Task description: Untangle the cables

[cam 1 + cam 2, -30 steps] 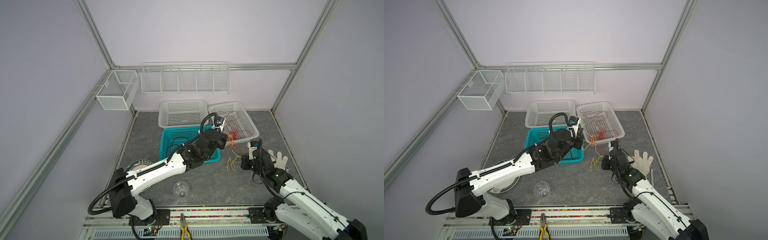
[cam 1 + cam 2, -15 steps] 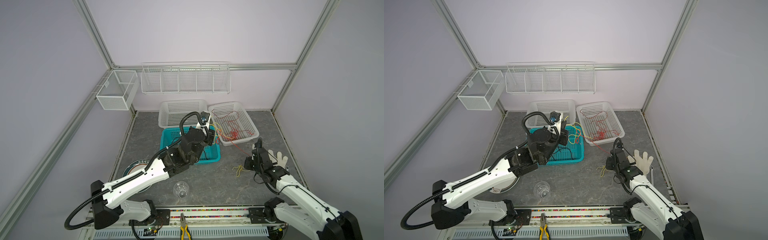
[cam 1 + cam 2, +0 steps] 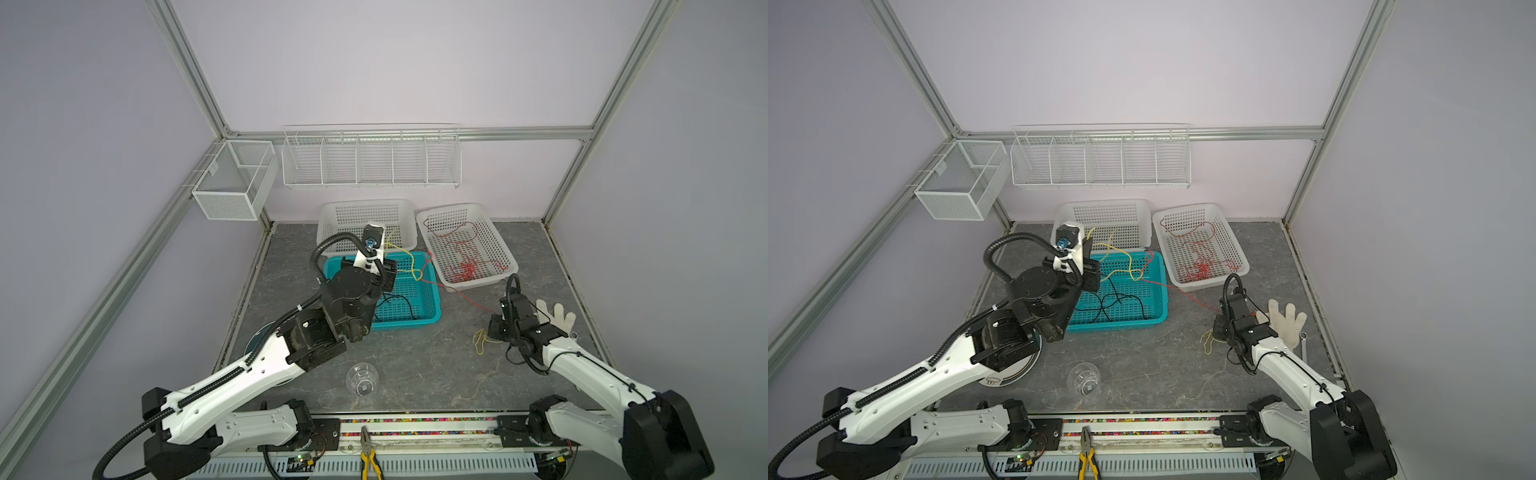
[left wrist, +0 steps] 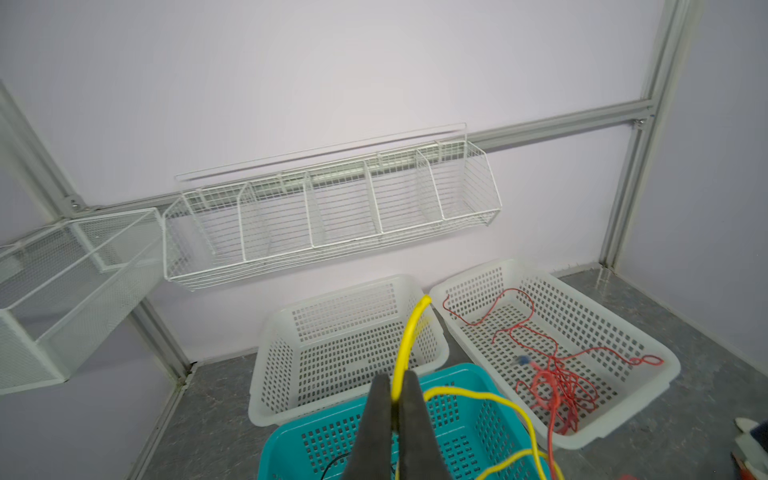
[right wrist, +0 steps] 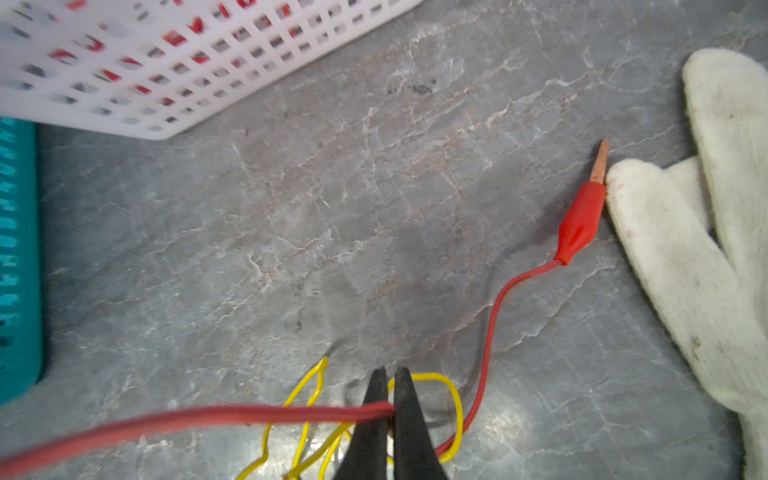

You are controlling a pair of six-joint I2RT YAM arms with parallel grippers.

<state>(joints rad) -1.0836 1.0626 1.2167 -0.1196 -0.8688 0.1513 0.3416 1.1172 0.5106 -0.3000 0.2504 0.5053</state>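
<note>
Pulled back over the teal basket (image 3: 436, 299) since a second ago, my left hand (image 4: 397, 376) stayed clamped on the yellow cable (image 4: 409, 332) and my right hand (image 5: 390, 372) on the red cable (image 5: 249, 415) just above the counter (image 3: 415, 365), but the two still crossed, so untangling seemed barely half done.

No text, number or brand can be read in any view. In a top view, the round plate (image 3: 1011, 374) carries a small dark mark near its edge, too small to make out. The little tag (image 3: 214, 168) clipped on the mesh box (image 3: 226, 203) by the side wall shows no legible writing.
</note>
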